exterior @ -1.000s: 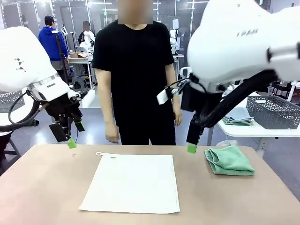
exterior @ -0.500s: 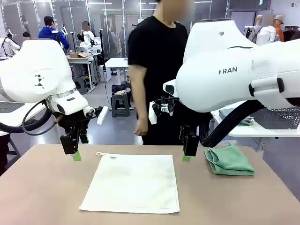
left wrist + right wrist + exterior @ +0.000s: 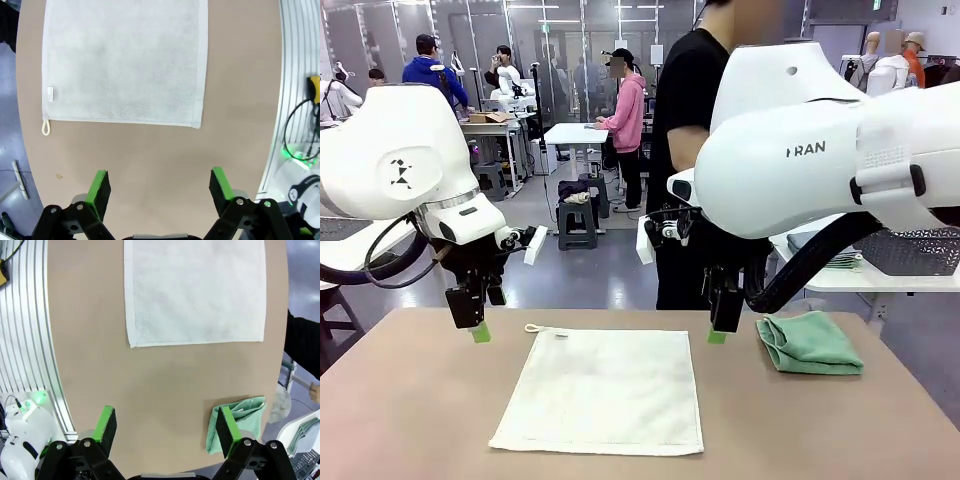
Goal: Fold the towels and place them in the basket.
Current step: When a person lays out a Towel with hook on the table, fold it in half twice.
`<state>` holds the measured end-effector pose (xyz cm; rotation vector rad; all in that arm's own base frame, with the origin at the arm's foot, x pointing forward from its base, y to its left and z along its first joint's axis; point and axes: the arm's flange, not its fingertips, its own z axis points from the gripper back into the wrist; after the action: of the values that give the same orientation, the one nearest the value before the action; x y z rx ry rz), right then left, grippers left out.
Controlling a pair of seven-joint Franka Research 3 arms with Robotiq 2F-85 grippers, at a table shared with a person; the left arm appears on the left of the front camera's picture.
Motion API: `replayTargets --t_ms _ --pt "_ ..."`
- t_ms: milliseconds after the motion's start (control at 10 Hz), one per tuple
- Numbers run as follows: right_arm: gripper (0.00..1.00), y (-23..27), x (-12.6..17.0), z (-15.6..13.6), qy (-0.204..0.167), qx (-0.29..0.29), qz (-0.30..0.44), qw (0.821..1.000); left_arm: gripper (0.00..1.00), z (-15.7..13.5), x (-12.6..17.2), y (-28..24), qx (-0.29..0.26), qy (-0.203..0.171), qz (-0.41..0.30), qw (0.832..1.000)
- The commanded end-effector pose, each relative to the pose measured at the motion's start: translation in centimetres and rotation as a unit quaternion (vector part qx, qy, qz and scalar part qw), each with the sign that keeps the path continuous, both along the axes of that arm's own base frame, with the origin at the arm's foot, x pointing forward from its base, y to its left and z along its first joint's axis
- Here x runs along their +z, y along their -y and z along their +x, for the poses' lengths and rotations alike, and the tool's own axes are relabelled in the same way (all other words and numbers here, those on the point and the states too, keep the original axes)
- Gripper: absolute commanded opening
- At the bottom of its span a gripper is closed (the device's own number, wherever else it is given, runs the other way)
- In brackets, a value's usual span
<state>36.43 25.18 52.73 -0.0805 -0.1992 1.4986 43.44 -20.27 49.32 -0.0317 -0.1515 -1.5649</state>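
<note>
1. Tan table point(image 3: 410, 410): under the left gripper point(image 3: 478, 332) and the right gripper point(image 3: 718, 336).
2. Person in black point(image 3: 678, 75): standing just beyond the right gripper.
3. Person in a pink hoodie point(image 3: 625, 115): far back, between the two grippers.
4. Stool point(image 3: 577, 215): on the floor well beyond the left gripper.

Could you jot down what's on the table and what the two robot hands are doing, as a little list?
White towel: spread flat, middle of the table
Green towel: folded, on the robot's right
Left hand: open, empty, over bare table beside the white towel
Right hand: open, empty, between the two towels
</note>
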Motion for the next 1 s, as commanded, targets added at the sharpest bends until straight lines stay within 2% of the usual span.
replayTargets --t_ms 0,200,500,700,900 --pt "1.0 0.0 0.0 0.0 0.0 0.0 0.0 1.0 1.0 0.0 0.0 0.1 -0.001 0.0 0.0 1.0" --pt "1.0 -0.7 -3.9 -1.1 0.019 0.0 0.012 1.0 1.0 -2.0 -2.4 0.1 0.016 0.03 -0.005 0.999" --pt "1.0 -0.7 -8.8 -2.6 0.015 -0.016 0.026 0.999 1.0 -4.6 -6.9 -0.4 0.017 0.024 -0.014 0.999" --pt "1.0 -1.6 -12.3 -3.3 -0.001 -0.026 0.021 0.999 1.0 -6.7 -10.5 0.5 0.014 0.014 0.008 1.0" --pt "1.0 -2.5 -15.3 -3.0 -0.009 -0.034 0.009 0.999 1.0 -7.6 -13.4 1.3 0.015 0.017 0.03 0.999"
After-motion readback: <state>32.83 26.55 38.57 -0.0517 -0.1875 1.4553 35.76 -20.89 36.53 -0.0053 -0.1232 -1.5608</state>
